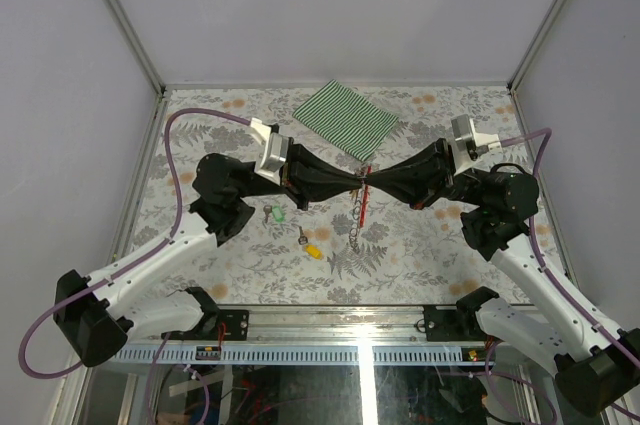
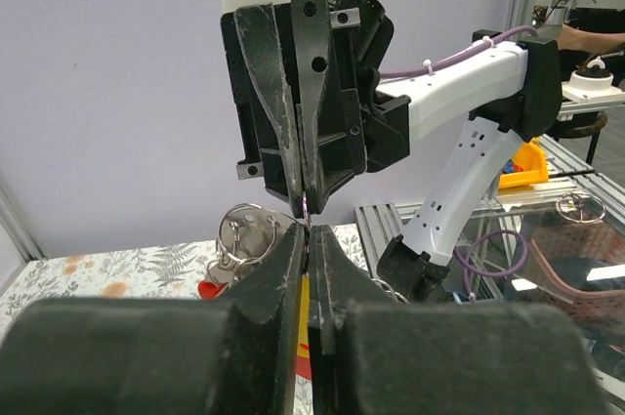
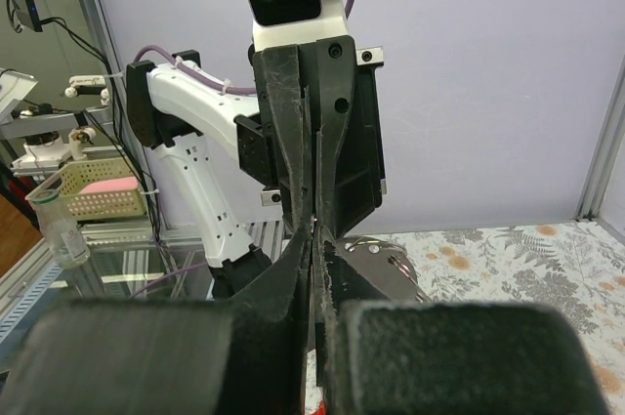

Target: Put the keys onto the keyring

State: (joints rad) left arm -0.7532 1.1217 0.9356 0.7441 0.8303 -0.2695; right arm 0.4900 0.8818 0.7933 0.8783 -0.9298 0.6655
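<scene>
My left gripper [image 1: 357, 178] and right gripper [image 1: 371, 176] meet tip to tip above the middle of the table. The right gripper [image 3: 313, 231] is shut on the keyring's thin wire [image 2: 306, 206]. The keyring's red strap [image 1: 365, 201] and short chain [image 1: 354, 227] hang below it, and its silver ring [image 2: 244, 232] shows beside the tips. The left gripper [image 2: 307, 229] is shut. A yellow strip [image 2: 303, 310] shows in the slit between its fingers, but I cannot tell whether it is pinched. A green-headed key [image 1: 274, 215] and a yellow-headed key [image 1: 311, 249] lie on the table [image 1: 440, 245] to the left.
A green striped cloth [image 1: 346, 117] lies at the back of the table behind the grippers. Metal frame posts and grey walls stand around the table, and a rail with cables runs along the near edge [image 1: 330, 350].
</scene>
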